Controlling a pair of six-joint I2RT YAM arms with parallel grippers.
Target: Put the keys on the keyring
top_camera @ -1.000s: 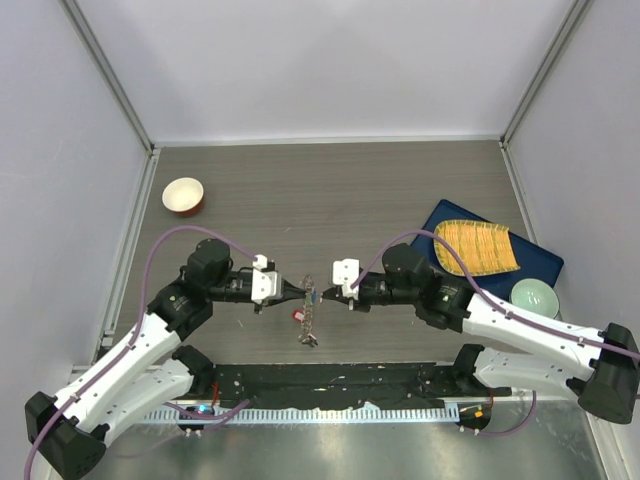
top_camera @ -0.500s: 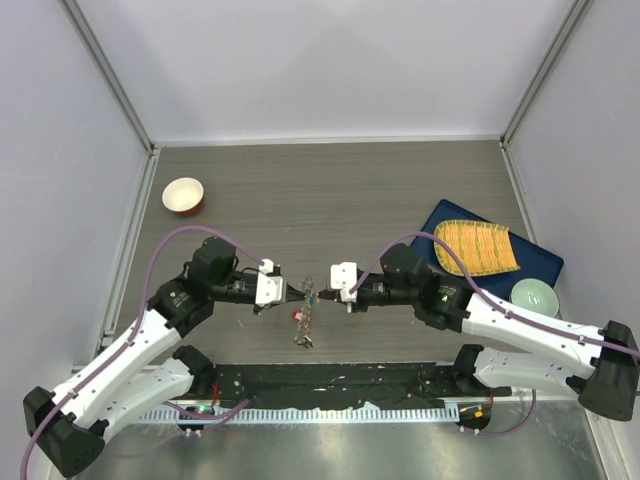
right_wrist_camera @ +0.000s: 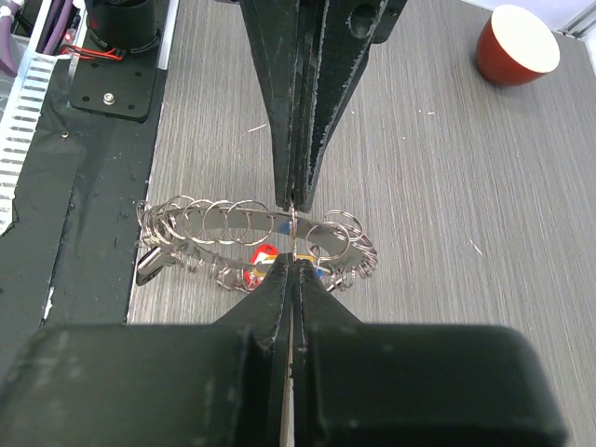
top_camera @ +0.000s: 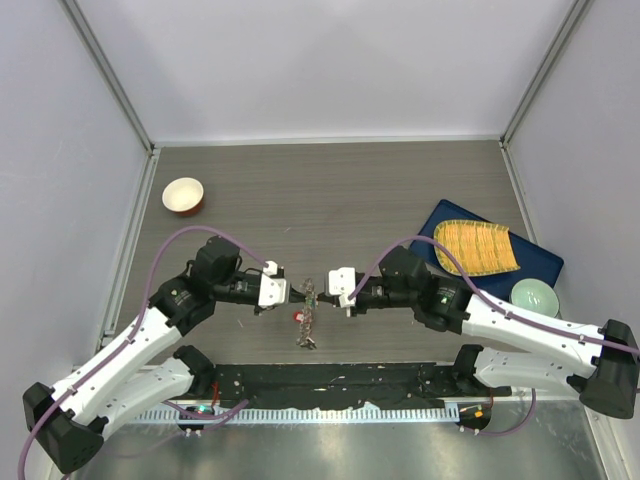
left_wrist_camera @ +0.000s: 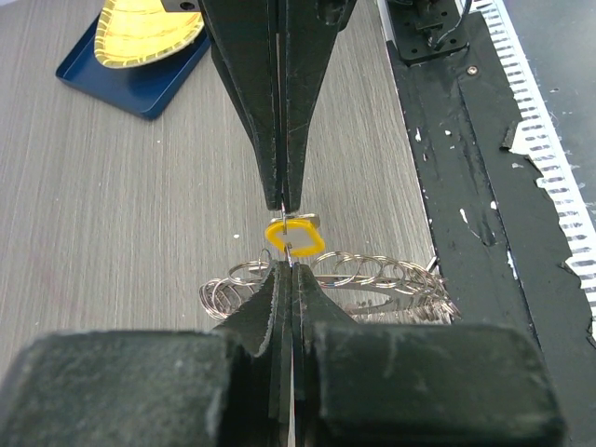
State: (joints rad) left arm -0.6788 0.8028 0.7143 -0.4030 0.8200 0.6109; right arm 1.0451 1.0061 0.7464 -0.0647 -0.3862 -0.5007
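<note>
Up front in the middle, keyring [top_camera: 308,335]: toothed grey ring, ringed with wire loops, right under the pinch; can't tell if it's flat on the counter [top_camera: 380,190].
yellow-tagged key [left_wrist_camera: 293,238]: right at the pinch; a red tag [right_wrist_camera: 263,253] is down by the ring.
left hand [left_wrist_camera: 291,284]: pressed together on a thin wire loop.
right hand [right_wrist_camera: 293,275]: same, tip to tip with the left.
step: mid-threading, I'd guess.
next move: probably a small, careful twist without letting go.
red bowl [top_camera: 183,195], far back: well apart.

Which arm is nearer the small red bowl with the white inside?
Left. The left arm sits on the small red bowl's side of the table, nearer the front edge; the right arm comes from the opposite side.
</note>
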